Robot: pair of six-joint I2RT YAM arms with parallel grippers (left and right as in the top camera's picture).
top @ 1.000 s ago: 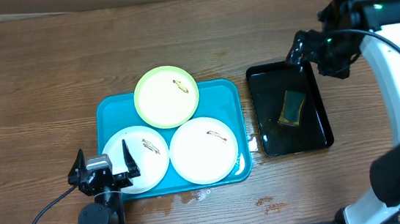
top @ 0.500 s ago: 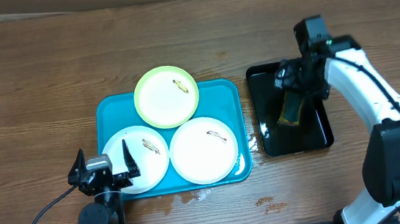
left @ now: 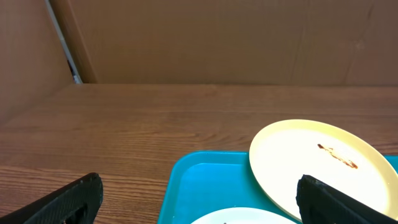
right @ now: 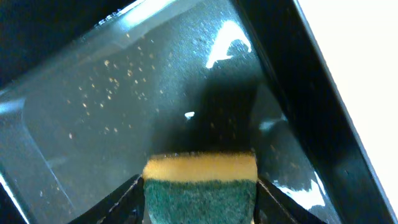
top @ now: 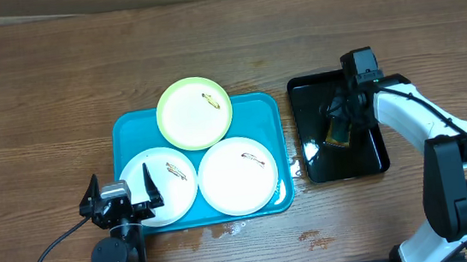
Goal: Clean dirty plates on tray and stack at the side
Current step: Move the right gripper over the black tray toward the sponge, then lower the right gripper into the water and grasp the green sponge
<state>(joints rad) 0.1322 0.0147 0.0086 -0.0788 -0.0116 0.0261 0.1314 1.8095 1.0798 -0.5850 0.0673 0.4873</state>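
The tray (top: 259, 114) lies mid-table (top: 40, 81), its long axis running left to right in the overhead view. All three plates sit on it. The yellow-green plate (top: 195, 113) is at the far side, overhanging the far rim. The two white plates (top: 159, 187) (top: 239, 175) sit side by side along the near side, touching each other and the yellow-green one. Each plate has a short dark smear on the part of its face nearest the far right, slanting down toward the right.

The left gripper (top: 121, 190) sits at the tray's near left corner, jaws spread wide and empty.

To the right, apart from the tray, a black tray (top: 365, 157) lies with its long axis running near to far, its floor wet. The right gripper (top: 342, 120) is down inside it, fingers (right: 121, 200) drawn in against both sides of a yellow-and-green sponge (right: 200, 186), which rests on the floor.
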